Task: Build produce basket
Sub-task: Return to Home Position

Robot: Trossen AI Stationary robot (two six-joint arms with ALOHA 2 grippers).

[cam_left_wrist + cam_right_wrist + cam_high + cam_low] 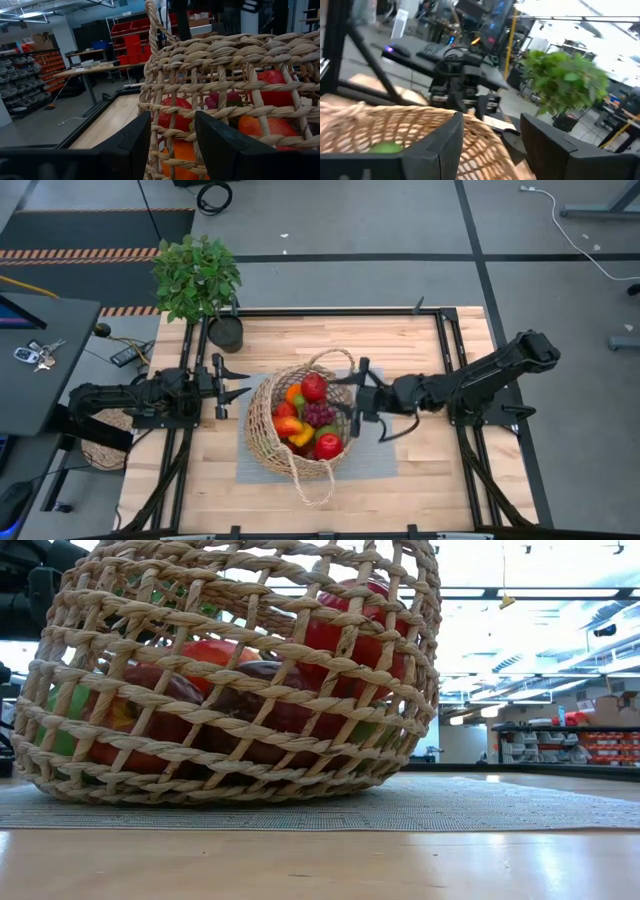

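My left jaws and right jaws stand apart and empty, either side of the basket point(258, 423). It sits on the mat point(378, 465), central on the desk point(450, 480). Produce point(318, 416) fills it. Judged: stiff, light wicker, heavy load. Grip the rim, not the thin handles point(152, 22).

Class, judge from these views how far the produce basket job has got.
Done: the produce lies piled inside the basket. In hand: nothing; the right gripper, open, hangs at the basket's rim, and the left gripper, open, sits beside its wall. Left: likely only drawing the right arm back.
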